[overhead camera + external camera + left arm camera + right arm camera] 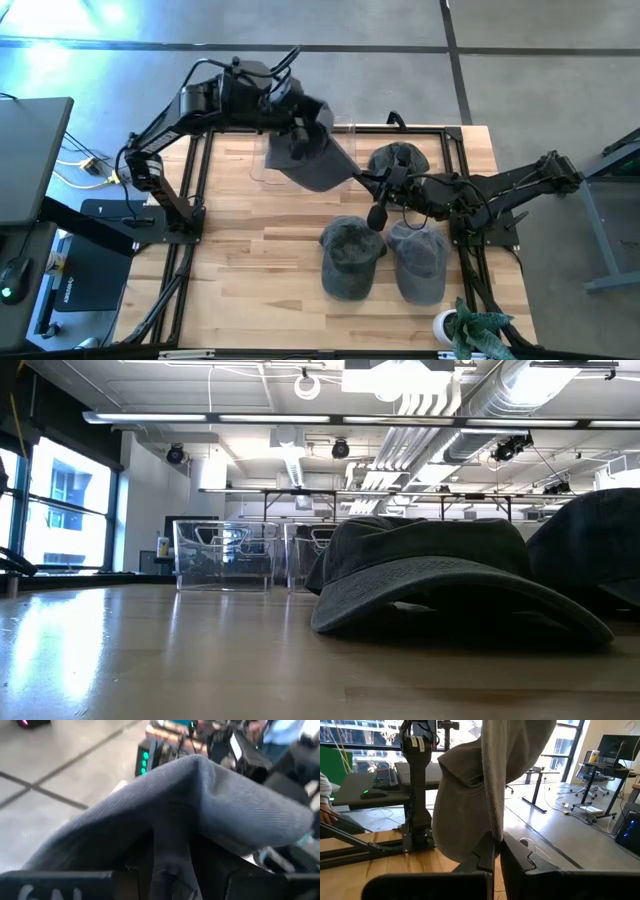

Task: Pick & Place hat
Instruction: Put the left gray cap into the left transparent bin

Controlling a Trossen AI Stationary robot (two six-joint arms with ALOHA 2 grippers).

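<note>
A grey hat (322, 162) hangs in the air over the table's far middle, held by my right gripper alone. My left gripper (297, 133) is part open around it from the far left; the hat fills the left wrist view (200, 805). My right gripper (357, 180) reaches in from the right and is shut on the hat's edge (470, 805). Three more grey hats lie on the table: one at the far right (398, 160) and two side by side nearer the front (350, 257) (420, 262). The low view shows one resting on its brim (440, 580). My left gripper has a fold of the hat's cloth (170, 862) loose between its two parted fingers, which point slightly downward from the table's far left. The hat is lifted clear of the table and bulges out beyond the fingers. My right gripper pinches a thin edge of the hat (493, 832) between its shut fingers (485, 855), coming in level from the table's right. The cloth runs up from the fingers, and the hat's body hangs beside it, clear of the table.
Clear plastic bins (222, 555) stand at the table's far edge, partly under the held hat (268, 160). A small plant (478, 328) and a white cup (444, 324) sit at the near right corner. Bare wood lies at the left and near left (250, 270).
</note>
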